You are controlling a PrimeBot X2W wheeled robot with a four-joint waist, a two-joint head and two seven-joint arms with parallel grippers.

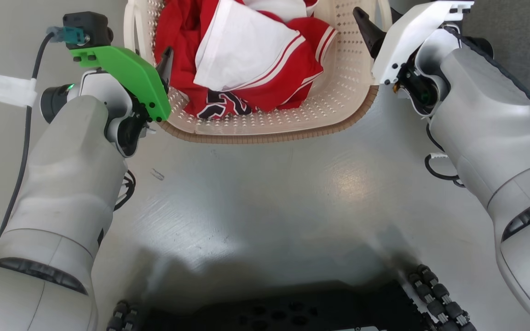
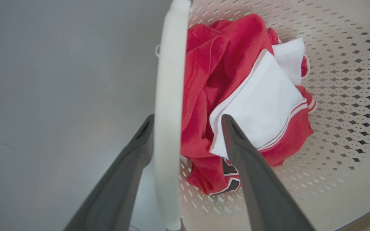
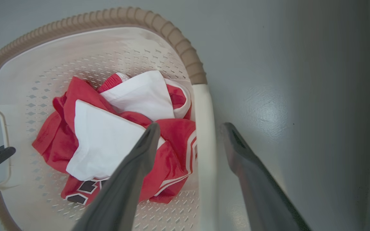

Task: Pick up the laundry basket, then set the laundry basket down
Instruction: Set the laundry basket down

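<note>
Left wrist view: your left gripper stands spread open astride the left handle of the laundry basket. One finger sits just outside the handle and the other is inside, over a crumpled red-and-white garment, the one thing in the basket that I can make out.

Right wrist view: your right gripper is likewise open, with the right handle between its fingers (nothing is pinched yet).

Head view: the basket rests on the grey floor at 12 o'clock, with the grippers at its 9 and 3 o'clock sides.

I judge this to be the pick-up step, with the grasp not yet made. Next you need to close both grippers on the handles together, then raise them evenly so the garment stays put.
</note>
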